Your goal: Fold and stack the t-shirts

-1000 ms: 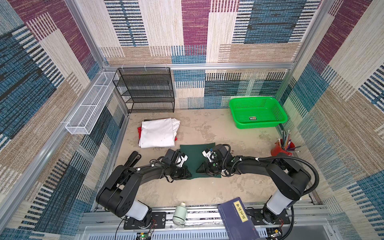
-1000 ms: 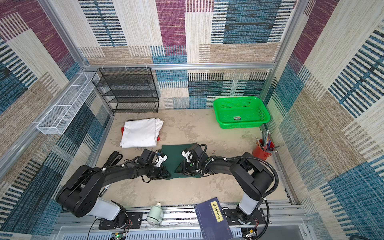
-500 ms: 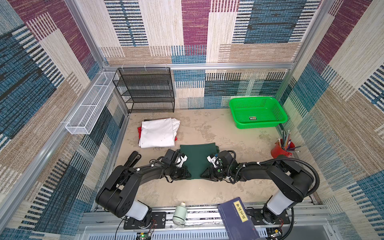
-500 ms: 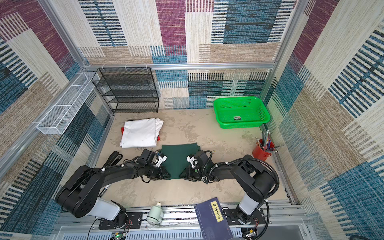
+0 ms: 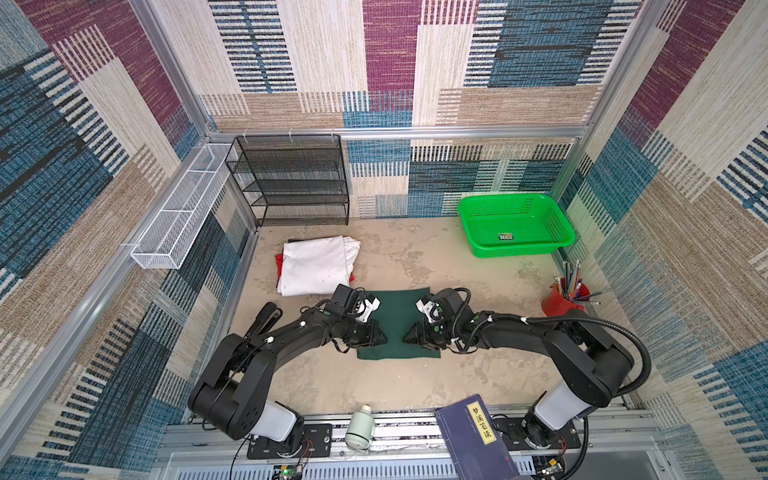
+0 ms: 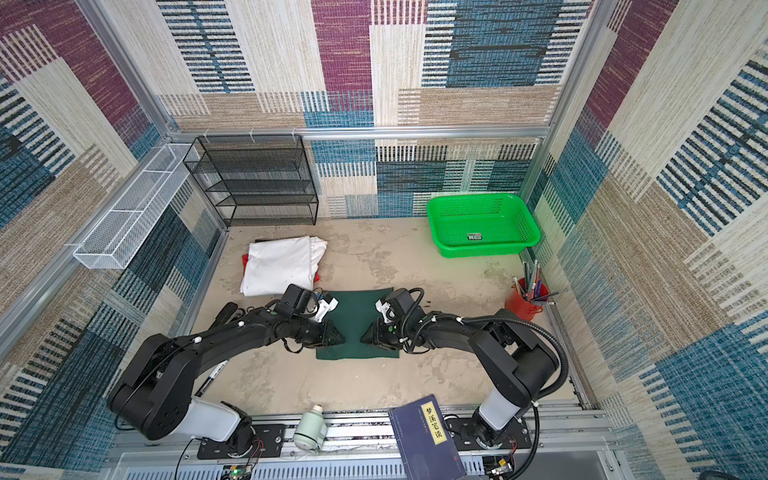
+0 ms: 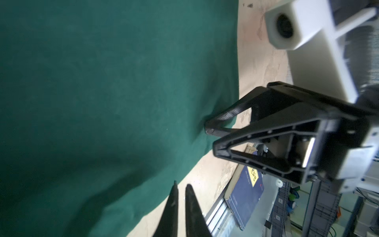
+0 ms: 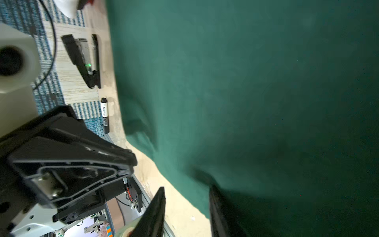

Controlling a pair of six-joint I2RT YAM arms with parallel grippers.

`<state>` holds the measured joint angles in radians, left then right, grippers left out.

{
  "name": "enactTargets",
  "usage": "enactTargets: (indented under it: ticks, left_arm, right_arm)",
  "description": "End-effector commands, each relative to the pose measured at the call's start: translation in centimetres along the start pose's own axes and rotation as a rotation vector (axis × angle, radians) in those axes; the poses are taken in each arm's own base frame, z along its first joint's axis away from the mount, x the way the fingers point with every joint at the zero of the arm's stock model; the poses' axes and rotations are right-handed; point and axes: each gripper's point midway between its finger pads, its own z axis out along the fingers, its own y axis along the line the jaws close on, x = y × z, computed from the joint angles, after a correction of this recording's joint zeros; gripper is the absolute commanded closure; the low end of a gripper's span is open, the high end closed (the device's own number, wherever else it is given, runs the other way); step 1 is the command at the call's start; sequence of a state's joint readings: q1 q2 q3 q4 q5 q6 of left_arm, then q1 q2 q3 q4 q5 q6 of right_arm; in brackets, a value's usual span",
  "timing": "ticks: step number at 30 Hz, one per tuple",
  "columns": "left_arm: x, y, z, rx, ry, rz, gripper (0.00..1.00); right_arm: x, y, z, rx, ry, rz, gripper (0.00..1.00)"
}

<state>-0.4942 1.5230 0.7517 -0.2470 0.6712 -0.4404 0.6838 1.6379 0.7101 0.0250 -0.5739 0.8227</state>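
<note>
The dark green t-shirt [image 5: 397, 320] [image 6: 353, 316] lies folded flat mid-table and fills both wrist views [image 7: 102, 92] [image 8: 246, 92]. Behind it on the left, a folded white t-shirt [image 5: 316, 270] lies on a red one [image 5: 279, 264]. My left gripper [image 5: 384, 338] [image 7: 181, 183] is shut and holds nothing, its tips at the green shirt's left front edge. My right gripper [image 5: 407, 337] [image 8: 187, 187] is open at the right front edge. One of its fingers is on the cloth and the other is over bare table.
A bright green basket [image 5: 515, 224] stands back right, a black mesh rack [image 5: 291, 178] back left, and a red pencil cup [image 5: 563, 301] by the right wall. A blue book [image 5: 473, 436] and a small bottle [image 5: 359, 426] sit on the front rail. A marker [image 8: 105, 115] lies front left.
My right arm has drawn back to the right off the green shirt's middle, so more of the cloth shows. The left arm has moved a little.
</note>
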Motion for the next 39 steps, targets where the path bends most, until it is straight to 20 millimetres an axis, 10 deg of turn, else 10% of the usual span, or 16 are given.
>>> enactTargets:
  ticks: [1,10,24,30,39]
  left_arm:
    - [0.4,-1.6,1.1,0.067,0.088,0.078,0.88]
    - [2.0,3.8,3.1,-0.093,0.112,-0.035,0.89]
    - [0.5,6.8,-4.5,-0.159,-0.211,-0.228,0.87]
    - [-2.9,5.6,-7.5,-0.209,-0.327,-0.204,0.49]
    - [-6.7,7.1,-6.5,-0.297,-0.23,-0.166,0.21]
  right_arm:
    - [0.5,-0.8,0.2,0.016,0.012,0.033,0.62]
    - [2.0,-3.9,0.0,0.13,0.044,0.062,0.62]
    - [0.6,-2.1,-2.1,0.159,-0.011,-0.008,0.58]
    - [-2.9,0.9,-5.0,0.167,-0.091,-0.042,0.51]
    - [-6.9,-3.4,-6.0,0.24,-0.136,0.012,0.49]
